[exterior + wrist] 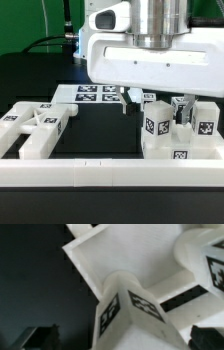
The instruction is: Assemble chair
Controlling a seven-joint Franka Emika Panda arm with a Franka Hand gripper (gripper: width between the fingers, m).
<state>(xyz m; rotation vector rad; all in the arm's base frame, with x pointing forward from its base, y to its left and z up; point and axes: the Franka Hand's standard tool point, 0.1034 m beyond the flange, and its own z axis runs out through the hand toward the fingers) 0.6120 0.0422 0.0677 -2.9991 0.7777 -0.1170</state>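
Now the fingers [128,100] hang spread wide apart and grip nothing. Right under them, on the exterior view's right side of the bench [100,135], stands a clump of white chair pieces [165,140]. One thick post [157,120] in that clump sticks straight up, so its long side runs up and down. It sits in the gap between the two fingers, with one finger on each side and a little space left over. In the wrist view the same post [125,308] points up at the camera, and a flat white slab [120,252] lies below it. I think the fingers would have to go straight down to close on that post, with a turn first. Another chair part, a cross-shaped piece [35,125], lies well apart on the exterior view's left. The marker board [95,93] lies flat on the far side, and a long low rail [110,175] runs along the near side. No words or brand names can be read anywhere. The only marks are small black-and-white square tags [158,127] on the white pieces and on the board.
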